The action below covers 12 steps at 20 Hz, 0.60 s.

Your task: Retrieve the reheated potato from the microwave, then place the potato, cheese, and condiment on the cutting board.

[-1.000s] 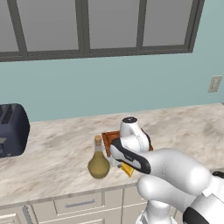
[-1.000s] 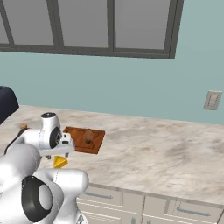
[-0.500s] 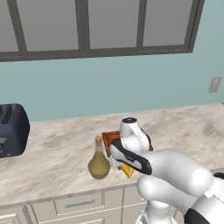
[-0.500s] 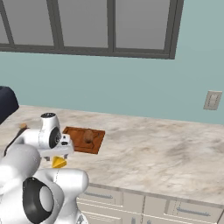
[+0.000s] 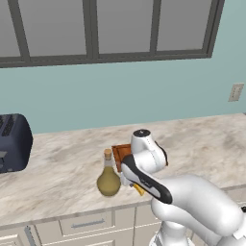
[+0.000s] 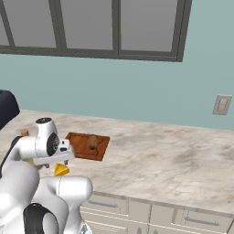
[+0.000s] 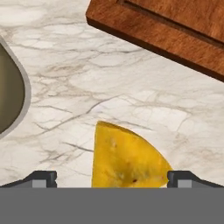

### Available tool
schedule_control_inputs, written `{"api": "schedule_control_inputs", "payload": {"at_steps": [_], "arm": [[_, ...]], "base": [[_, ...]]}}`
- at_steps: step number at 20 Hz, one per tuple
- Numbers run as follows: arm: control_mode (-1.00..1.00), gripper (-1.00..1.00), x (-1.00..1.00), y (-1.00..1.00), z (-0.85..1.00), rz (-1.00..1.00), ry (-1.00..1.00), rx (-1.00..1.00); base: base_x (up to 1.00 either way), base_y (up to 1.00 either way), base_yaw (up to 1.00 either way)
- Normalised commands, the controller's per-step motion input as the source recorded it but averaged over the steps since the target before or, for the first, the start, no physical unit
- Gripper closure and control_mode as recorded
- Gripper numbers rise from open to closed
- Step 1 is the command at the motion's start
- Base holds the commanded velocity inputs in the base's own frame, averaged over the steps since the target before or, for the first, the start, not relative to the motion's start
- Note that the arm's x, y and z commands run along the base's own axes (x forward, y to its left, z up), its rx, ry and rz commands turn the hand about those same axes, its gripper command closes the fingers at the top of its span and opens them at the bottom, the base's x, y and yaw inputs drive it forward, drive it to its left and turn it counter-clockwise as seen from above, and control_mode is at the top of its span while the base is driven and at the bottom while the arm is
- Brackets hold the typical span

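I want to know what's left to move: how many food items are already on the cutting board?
1: the potato sits on the cutting board. The cheese and the condiment are on the counter beside it.

The marble counter (image 5: 62, 168) is viewed forward and downward from behind the arm, left and right; the cutting board (image 6: 84, 145) is shared. The hand view is aimed close at the cheese (image 7: 127, 157).

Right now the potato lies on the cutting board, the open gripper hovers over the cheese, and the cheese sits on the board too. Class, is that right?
Not quite. The cheese sits on the marble counter, off the cutting board, as the hand view shows. The potato does lie on the board, and the open gripper hovers over the cheese.
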Motion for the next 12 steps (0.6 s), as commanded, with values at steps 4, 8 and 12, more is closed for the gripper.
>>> {"api": "schedule_control_inputs", "payload": {"at_steps": [4,8,12], "arm": [[-1.00,-1.00,-0.11,-0.24,-0.13,0.04,-0.07,0.00],[-1.00,-1.00,-0.04,-0.26,-0.23,0.04,-0.02,0.00],[-1.00,-1.00,0.00,-0.23,-0.28,0.03,0.00,0.00]], "base": [[0.00,0.00,0.00],[0.00,0.00,0.00],[0.00,0.00,0.00]]}}
